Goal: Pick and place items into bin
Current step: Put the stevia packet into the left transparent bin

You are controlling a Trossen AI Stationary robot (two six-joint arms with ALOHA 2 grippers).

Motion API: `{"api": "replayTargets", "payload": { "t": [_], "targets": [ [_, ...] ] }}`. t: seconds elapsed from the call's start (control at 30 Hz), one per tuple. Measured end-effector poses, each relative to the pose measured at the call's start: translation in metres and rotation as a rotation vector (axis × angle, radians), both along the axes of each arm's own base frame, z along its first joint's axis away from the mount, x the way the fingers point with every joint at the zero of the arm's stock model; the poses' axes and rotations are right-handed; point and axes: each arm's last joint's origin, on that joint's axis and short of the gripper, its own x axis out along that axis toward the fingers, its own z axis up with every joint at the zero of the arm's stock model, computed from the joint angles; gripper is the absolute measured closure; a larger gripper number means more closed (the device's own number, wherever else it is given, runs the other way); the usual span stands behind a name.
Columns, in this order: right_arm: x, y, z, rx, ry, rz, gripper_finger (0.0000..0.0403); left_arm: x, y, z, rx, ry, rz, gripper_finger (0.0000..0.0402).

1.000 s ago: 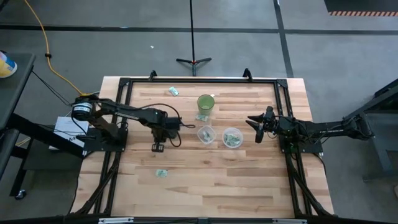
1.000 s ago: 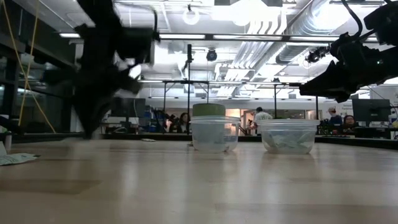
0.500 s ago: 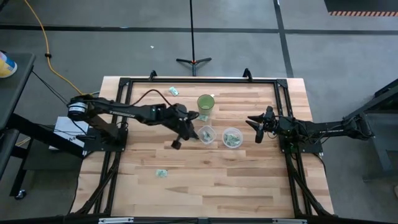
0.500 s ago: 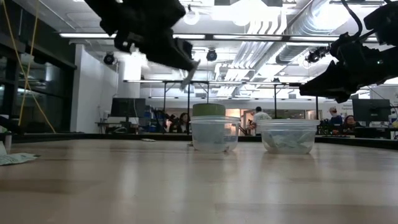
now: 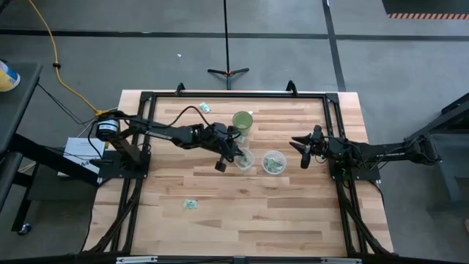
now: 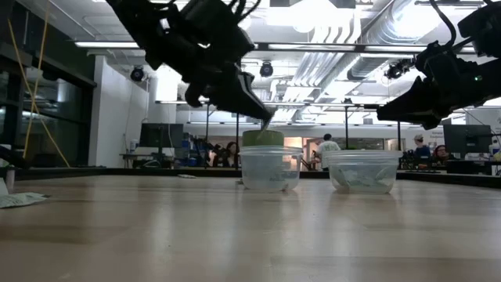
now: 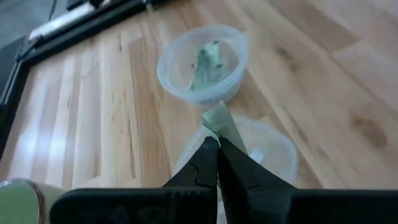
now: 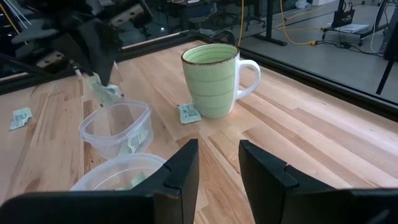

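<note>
My left gripper (image 5: pixel 233 155) hovers over the left of two clear plastic bins (image 5: pixel 242 158), shut on one pale green-and-white packet (image 7: pixel 221 120). In the low view the packet's tip (image 6: pixel 268 124) points down just above that bin's rim (image 6: pixel 266 149). The right bin (image 5: pixel 273 162) holds several packets (image 7: pixel 207 59). Loose packets lie flat on the table: one at the far edge (image 5: pixel 204 108), one toward the near left (image 5: pixel 190 204), one beside the green cup (image 8: pixel 188 112). My right gripper (image 8: pixel 217 158) waits open, in the air to the right of the bins (image 5: pixel 304 150). My left gripper pinches the packet by one end (image 7: pixel 217 132) between its two shut fingertips. The fingers slant down from the table's left side. The packet is lifted clear and sticks out past the fingertips, over the left bin (image 7: pixel 261 152).
A green cup (image 5: pixel 242 122) stands just beyond the left bin, close to my left arm's wrist. A black frame (image 5: pixel 234 95) runs round the wooden table. The table's near half is bare wood except for the one packet.
My left gripper has risen from low over the table's left-centre and swung toward the right edge, carrying the packet, until it stands above the left bin. It has tipped so that its fingers slant down toward the bin.
</note>
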Motion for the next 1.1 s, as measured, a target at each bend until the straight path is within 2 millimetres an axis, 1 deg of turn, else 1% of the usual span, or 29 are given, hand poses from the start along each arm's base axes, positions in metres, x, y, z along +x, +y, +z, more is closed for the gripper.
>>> {"api": "replayTargets", "payload": {
  "t": [0.17,0.27,0.37,0.5,0.6,0.67,0.73,0.83,0.93,1.0,1.1],
  "targets": [
    [0.0,0.0,0.0,-0.001,0.001,-0.001,0.0297,0.002,0.004,-0.008,-0.005,0.019,0.048,0.0359],
    [0.0,0.0,0.0,-0.002,0.001,-0.001,0.0297,0.003,0.004,-0.007,-0.006,0.011,0.052,0.0341],
    [0.0,0.0,0.0,-0.002,0.001,0.0,0.0297,0.003,0.004,-0.006,-0.004,0.005,0.051,0.0306],
    [0.0,0.0,0.0,-0.001,0.001,0.0,0.0297,0.003,0.003,-0.001,-0.003,-0.007,0.05,0.024],
    [0.0,0.0,0.0,-0.001,0.001,-0.001,0.0297,0.002,0.003,0.0,-0.004,0.074,0.056,0.0194],
    [0.0,0.0,0.0,-0.001,0.001,-0.001,0.0297,-0.003,0.0,0.012,-0.016,0.162,0.055,0.017],
    [0.0,0.0,0.0,-0.001,0.002,0.002,0.0297,-0.006,-0.008,0.03,-0.064,0.233,0.059,0.0154],
    [0.0,0.0,0.0,0.0,0.005,0.011,0.0297,-0.016,-0.022,0.05,-0.175,0.433,0.097,0.0139],
    [0.0,0.0,-0.001,0.002,0.007,0.017,0.0297,-0.03,-0.042,0.067,-0.255,0.648,0.137,0.0136],
    [0.0,0.0,-0.001,0.002,0.009,0.018,0.0297,-0.038,-0.057,0.074,-0.297,0.746,0.184,0.0138],
    [0.0,0.0,-0.001,0.007,0.008,0.017,0.0297,-0.05,-0.083,0.073,-0.33,0.859,0.244,0.0144]
  ]
}}
